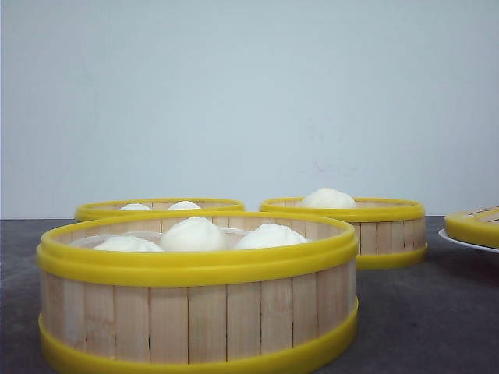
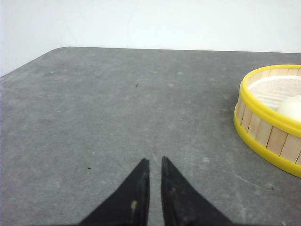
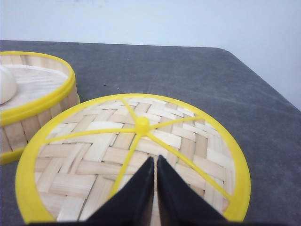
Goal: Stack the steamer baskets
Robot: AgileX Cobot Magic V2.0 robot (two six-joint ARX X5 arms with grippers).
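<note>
Front view: low at table height, close behind the nearest basket [image 1: 199, 292].
Wrist views: angled down over the table [image 2: 117, 103].
Shared: grey tabletop.

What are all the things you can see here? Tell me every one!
Steamer baskets: three, pale bamboo slats with yellow rings; one nearest the front camera, one behind it on the left, one further back on the right.
Buns: white; three in the nearest basket, two showing in the back left one, one in the back right one.
Lid: one, woven bamboo with yellow rim, spokes and knob; far right in the front view, under the right gripper.
Plate: one, white; only its edge shows, under the lid.
Table: one, dark grey.
Left gripper: black, shut, over bare table.
Right gripper: black, shut, above the lid.
</note>
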